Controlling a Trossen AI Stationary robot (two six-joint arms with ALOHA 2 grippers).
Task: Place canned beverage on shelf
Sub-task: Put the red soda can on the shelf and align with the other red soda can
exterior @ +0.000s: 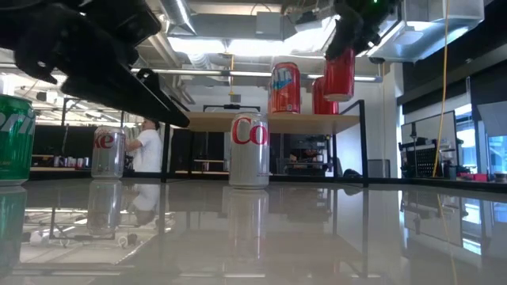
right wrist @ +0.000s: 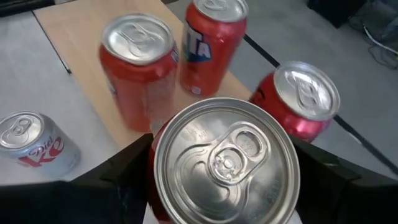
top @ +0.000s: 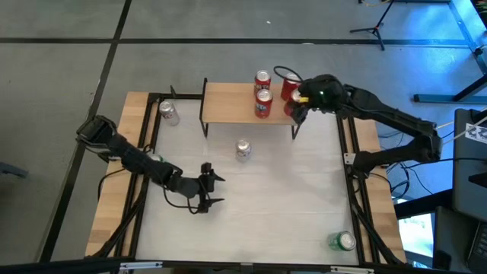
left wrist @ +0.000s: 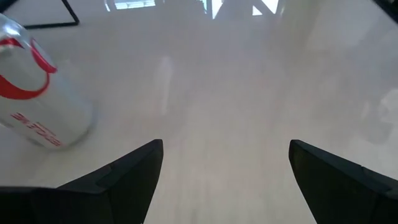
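Cans crowd the shelf (top: 228, 103) beside our right claw (top: 298, 103), which grips a red can (right wrist: 224, 165) above its end: two cans (top: 263, 103) just beside, another (right wrist: 305, 99) behind. Our left claw (top: 209, 189) hangs open over the table (top: 289, 198), near a silver can (top: 243, 150).

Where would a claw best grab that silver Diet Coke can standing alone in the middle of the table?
Around its round side wall, coming down from above. The silver can stands upright with open table all around it, so two fingers can straddle its body. The open left claw is nearest.
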